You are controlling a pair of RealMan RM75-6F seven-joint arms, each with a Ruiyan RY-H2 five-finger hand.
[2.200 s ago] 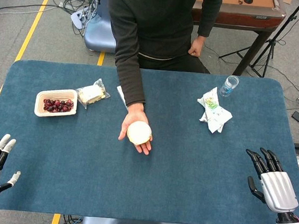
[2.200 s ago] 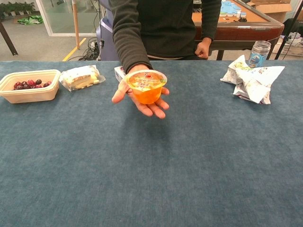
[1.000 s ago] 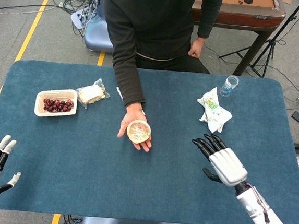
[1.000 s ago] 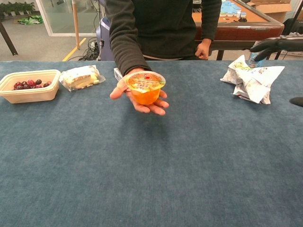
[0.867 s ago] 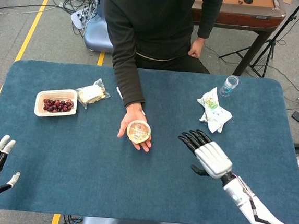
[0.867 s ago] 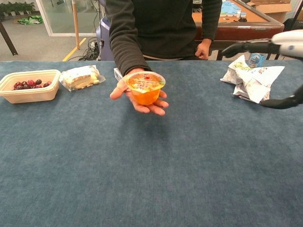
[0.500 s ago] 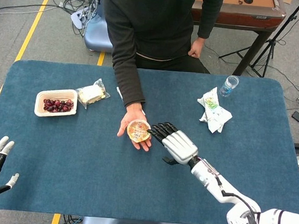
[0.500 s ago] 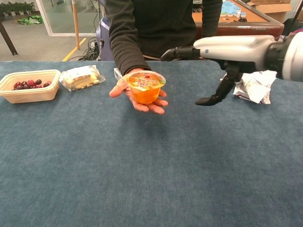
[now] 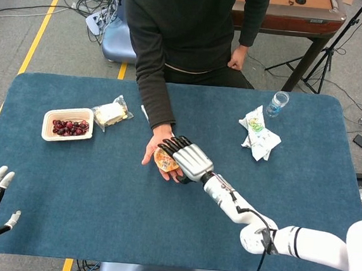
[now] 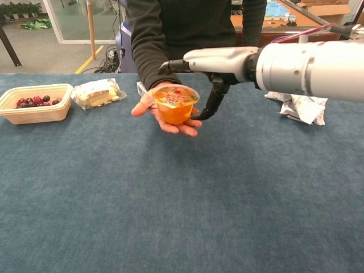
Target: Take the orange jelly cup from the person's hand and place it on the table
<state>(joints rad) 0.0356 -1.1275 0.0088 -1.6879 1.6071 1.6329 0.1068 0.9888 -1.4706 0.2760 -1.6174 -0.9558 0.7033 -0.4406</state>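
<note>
The right hand (image 10: 213, 71) has swept in from the table's right side and now brackets the orange jelly cup (image 10: 174, 103), fingers spread, apparently not yet touching. The cup sits on the person's hand (image 10: 165, 119); grasp remains.

From my chest camera, my right hand (image 10: 200, 79) reaches flat over the orange jelly cup (image 10: 174, 103) resting on the person's hand (image 10: 165, 116), thumb hanging beside the cup, fingers spread above its lid.
</note>
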